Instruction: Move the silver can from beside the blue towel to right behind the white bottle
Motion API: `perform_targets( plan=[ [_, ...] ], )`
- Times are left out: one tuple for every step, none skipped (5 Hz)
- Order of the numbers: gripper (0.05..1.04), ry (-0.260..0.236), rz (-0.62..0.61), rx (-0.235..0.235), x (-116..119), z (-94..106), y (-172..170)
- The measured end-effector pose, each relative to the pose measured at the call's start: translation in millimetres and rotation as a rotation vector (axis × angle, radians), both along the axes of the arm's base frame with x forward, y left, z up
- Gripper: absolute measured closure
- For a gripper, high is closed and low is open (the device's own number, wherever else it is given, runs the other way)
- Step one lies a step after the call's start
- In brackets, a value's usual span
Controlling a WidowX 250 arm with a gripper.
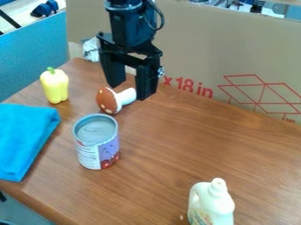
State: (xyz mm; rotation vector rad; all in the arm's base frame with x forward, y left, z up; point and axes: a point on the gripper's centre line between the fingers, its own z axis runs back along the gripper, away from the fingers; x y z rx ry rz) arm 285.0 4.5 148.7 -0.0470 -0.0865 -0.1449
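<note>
Location type: lab-style robot workstation. Indicators: robot arm mounted over a wooden table; cardboard sheet and blue panel bordering the work surface.

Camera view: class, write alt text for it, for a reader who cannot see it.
A robot's open end effector hangs by a toy mushroom lying on a wooden table. A can stands nearer the camera, a yellow pepper and blue cloth left of it, a pale bottle at lower right.

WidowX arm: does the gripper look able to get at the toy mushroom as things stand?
Probably yes. The gripper hangs open by the toy mushroom's white stem, with nothing on top of it. The can stands close on the camera side, so clearance there looks tighter.
</note>
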Motion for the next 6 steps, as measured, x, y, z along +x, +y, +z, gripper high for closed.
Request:
perform_targets(
  plan=[
    [0.081, 0.031, -0.001, -0.001, -2, -9.1, -1],
    [0.081, -0.002, -0.017, 0.078, -11, -10.2, 16],
    [0.081, -0.031, 0.029, 0.143, -22, -0.8, 32],
    [0.081, -0.001, 0.091, 0.143, -33, -3.1, 50],
    [0.081, -0.025, 0.145, 0.144, -30, -6.4, 64],
    [0.081, -0.06, 0.2, 0.145, -23, -17.9, 79]
  ],
)
